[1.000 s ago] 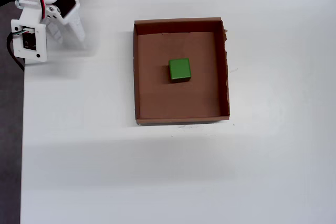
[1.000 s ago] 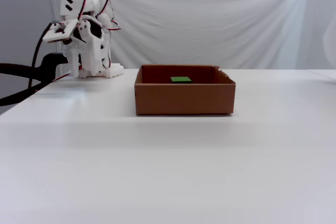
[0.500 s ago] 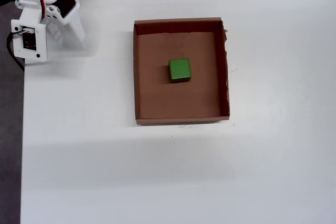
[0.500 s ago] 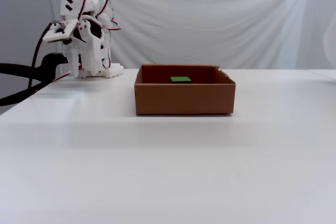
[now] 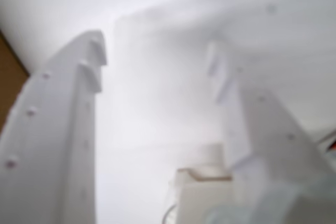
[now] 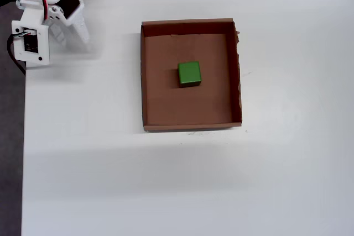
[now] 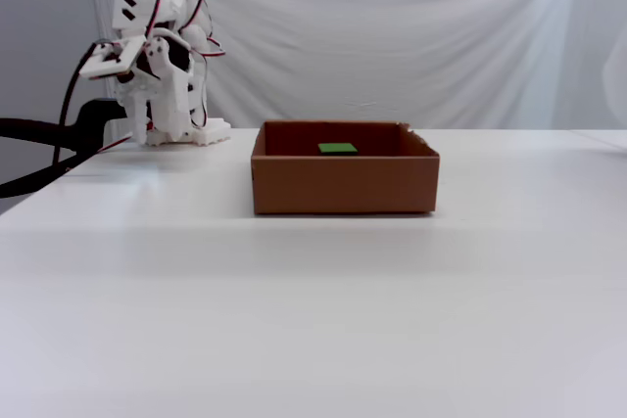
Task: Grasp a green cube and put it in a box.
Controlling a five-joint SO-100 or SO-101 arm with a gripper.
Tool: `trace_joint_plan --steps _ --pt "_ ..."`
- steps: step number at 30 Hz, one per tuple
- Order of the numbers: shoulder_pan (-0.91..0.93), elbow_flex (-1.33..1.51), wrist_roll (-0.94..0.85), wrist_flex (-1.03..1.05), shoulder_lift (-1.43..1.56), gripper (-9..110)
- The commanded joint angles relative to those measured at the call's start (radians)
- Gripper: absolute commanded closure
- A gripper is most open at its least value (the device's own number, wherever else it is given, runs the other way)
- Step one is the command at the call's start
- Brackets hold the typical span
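One green cube (image 6: 189, 74) sits on the floor of the box (image 6: 149, 81), about at its middle in the overhead view, clear of all four walls. In the fixed view only the cube's top face (image 7: 338, 149) shows above the near wall of the box (image 7: 343, 183). Nothing differs from the earlier frames: cube, box and arm all lie exactly where they did a second ago.

The box rests flat on the white counter (image 6: 110, 181), its right-hand wall in the overhead view ragged along the top edge.

The claw (image 5: 157, 72) is well apart from the cube. In the overhead view the arm (image 6: 47, 17) is folded up at the counter's 10 o'clock corner, so the cube lies toward 4 o'clock from it, with bare counter and the box's left wall between them. In the fixed view the arm (image 7: 157, 66) stands at the far left, at about 10 o'clock from the box, in front of a white cloth backdrop (image 7: 411, 46).

The wrist view is blurred. It shows the two white fingers (image 5: 63, 129) of the claw rising from the bottom edge, spread with a wide gap between the tips and nothing between them. Behind them is mostly white surface; a small sliver of brown (image 5: 9, 85) shows at the 9 o'clock edge, too blurred to identify with certainty. The cube does not appear in that view.
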Motion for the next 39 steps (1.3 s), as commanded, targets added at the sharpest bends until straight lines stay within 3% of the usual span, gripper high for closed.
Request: trace_joint_plan --steps 1,39 --pt "0.008 0.002 0.002 0.008 -0.009 80" --pt "0.008 0.002 0.002 0.008 -0.009 80"
